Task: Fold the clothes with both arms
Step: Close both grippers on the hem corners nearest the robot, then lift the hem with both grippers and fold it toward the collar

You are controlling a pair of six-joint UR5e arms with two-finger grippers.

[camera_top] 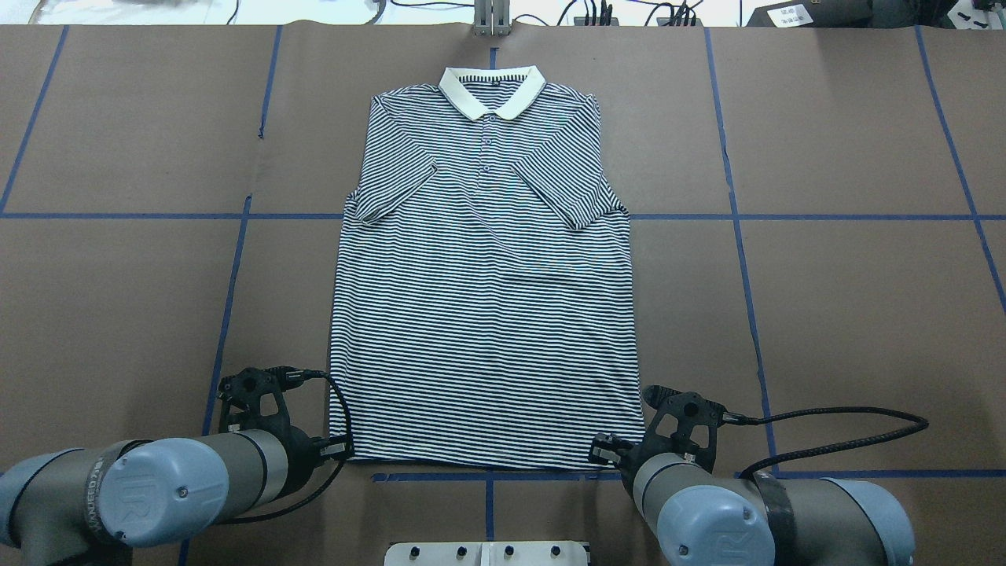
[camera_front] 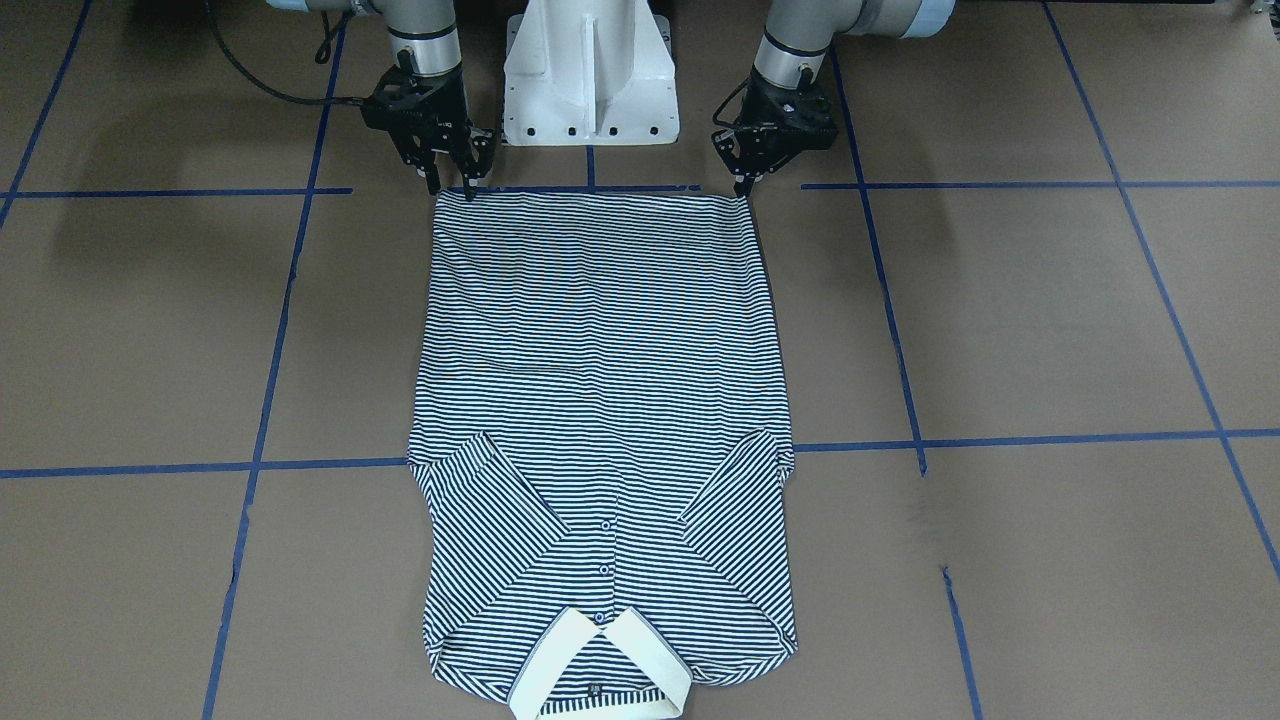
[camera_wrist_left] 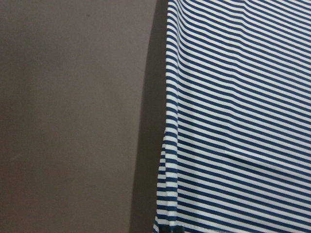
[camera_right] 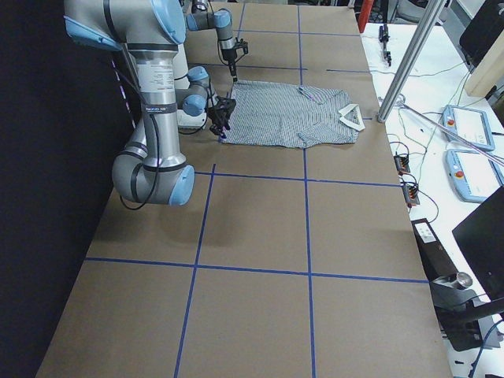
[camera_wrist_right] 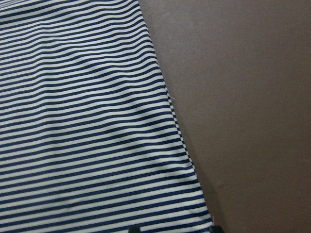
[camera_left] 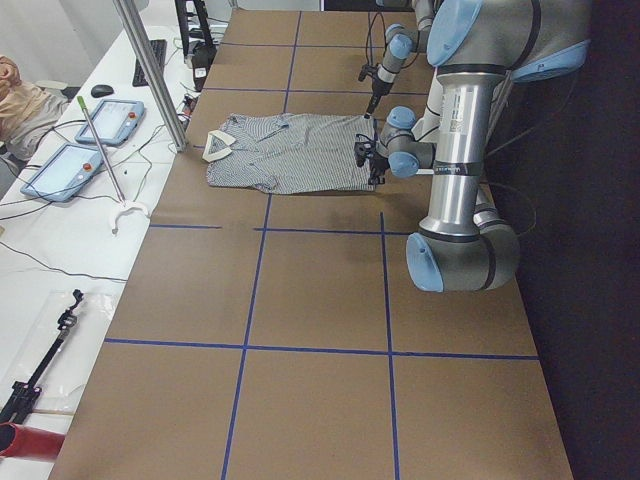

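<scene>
Hands are sitting at shirt [camera_front: 600, 330] corners: right hand [camera_front: 453, 188] gaping, left hand [camera_front: 745, 185] shut. Both should be pinching evenly.

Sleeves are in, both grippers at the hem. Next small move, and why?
Probably close the right jaws on their hem corner. The polo shirt lies flat, sleeves folded in, with the left gripper and right gripper at its two robot-side corners. The right's jaws look apart; the left's are shut. A grip must precede lifting the hem toward the collar.
</scene>
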